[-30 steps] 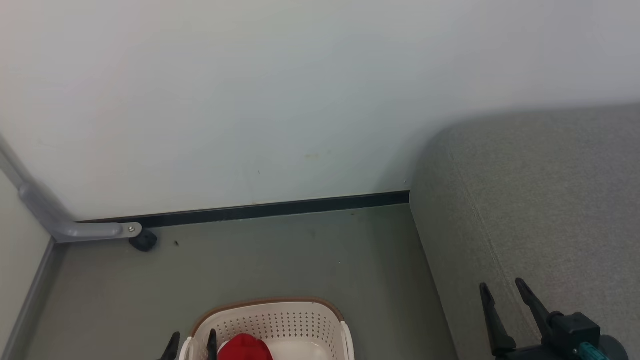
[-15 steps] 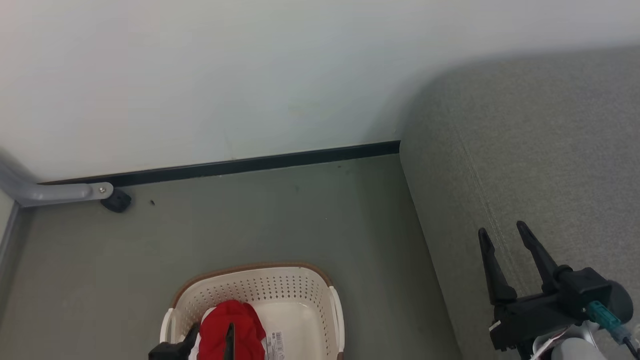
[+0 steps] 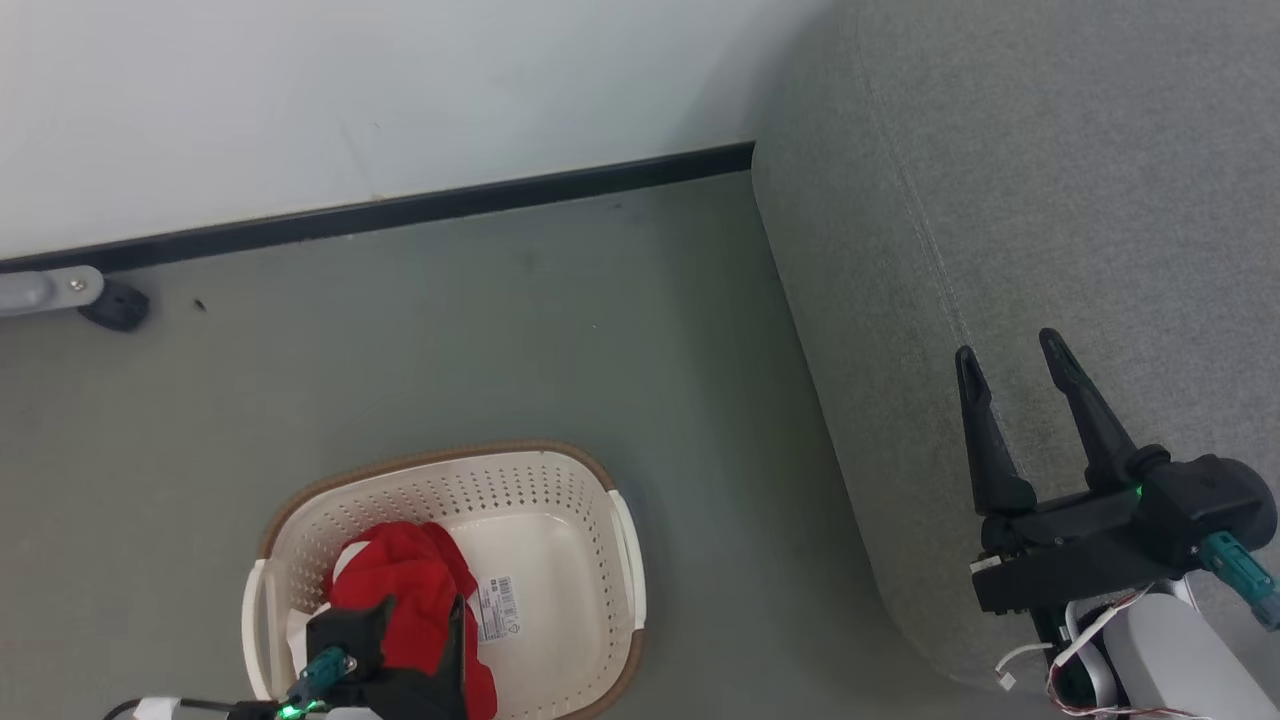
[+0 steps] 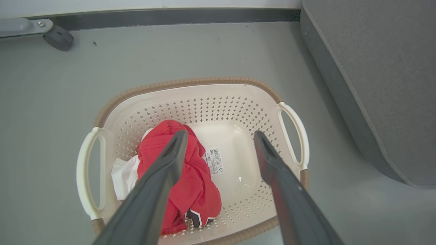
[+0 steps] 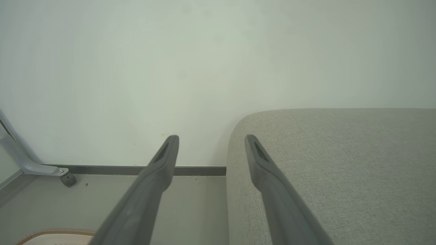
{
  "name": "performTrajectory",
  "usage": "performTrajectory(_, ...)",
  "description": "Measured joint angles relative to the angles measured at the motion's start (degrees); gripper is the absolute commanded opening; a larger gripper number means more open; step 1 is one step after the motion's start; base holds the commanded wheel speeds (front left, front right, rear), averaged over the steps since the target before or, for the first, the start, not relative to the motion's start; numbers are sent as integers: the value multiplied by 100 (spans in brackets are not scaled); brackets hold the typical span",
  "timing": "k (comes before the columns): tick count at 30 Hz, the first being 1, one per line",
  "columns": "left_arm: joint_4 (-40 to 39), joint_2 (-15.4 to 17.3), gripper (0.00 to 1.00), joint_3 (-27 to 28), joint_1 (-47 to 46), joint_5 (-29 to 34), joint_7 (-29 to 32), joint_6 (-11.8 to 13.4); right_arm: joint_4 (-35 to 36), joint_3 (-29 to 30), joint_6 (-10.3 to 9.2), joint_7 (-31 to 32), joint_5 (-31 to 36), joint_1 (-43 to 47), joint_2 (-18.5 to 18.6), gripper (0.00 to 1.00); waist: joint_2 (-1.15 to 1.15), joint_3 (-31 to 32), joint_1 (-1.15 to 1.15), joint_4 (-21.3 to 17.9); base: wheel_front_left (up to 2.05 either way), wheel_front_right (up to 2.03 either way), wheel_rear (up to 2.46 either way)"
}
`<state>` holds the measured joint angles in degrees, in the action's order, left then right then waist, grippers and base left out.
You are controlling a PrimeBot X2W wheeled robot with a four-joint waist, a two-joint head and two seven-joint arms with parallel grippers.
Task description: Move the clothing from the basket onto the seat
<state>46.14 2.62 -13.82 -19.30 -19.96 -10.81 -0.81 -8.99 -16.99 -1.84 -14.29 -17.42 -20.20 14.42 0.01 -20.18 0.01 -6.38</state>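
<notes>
Left gripper (image 4: 219,134) above the basket (image 4: 190,81), nearer arm
Its fingers are spread, holding nothing; the red clothing (image 4: 184,170) lies in the basket at its 7 o'clock, long axis 12-to-6. Right gripper (image 3: 1010,355), also spread, hovers over the sofa (image 3: 1050,200).

The clothing (image 4: 185,177) is a crumpled red bundle, with a white piece showing at its left edge and a dark, white-edged trim at its near end; it lies inside the basket (image 4: 184,81), on the bottom and toward the left half, the right half of the bottom bare; the basket is cream-white with rows of small holes in its walls, a brown rim and a loop handle on each side, standing upright on the floor; the seat (image 3: 1000,200) is grey woven fabric with a rounded corner and a stitched seam, standing to the basket's right, apart from it
</notes>
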Motion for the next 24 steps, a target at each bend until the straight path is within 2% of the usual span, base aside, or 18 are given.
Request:
performTrajectory(3, 199, 29, 100, -26, -244, 100, 96, 43, 145, 11, -3, -1, 20, -79, -32, 100, 0, -224, 0, -98, 0, 0, 0)
performTrajectory(8, 501, 291, 100, -101, -597, 344, 272, 142, 363, 15, -18, -8, 36, -218, -112, 100, 0, -601, 0, -251, 0, 0, 0)
performTrajectory(24, 1239, 838, 100, 3, -1404, 552, 745, 387, 907, 122, -25, -42, 53, -550, -207, 100, 0, -1715, 0, -591, 0, 0, 0)
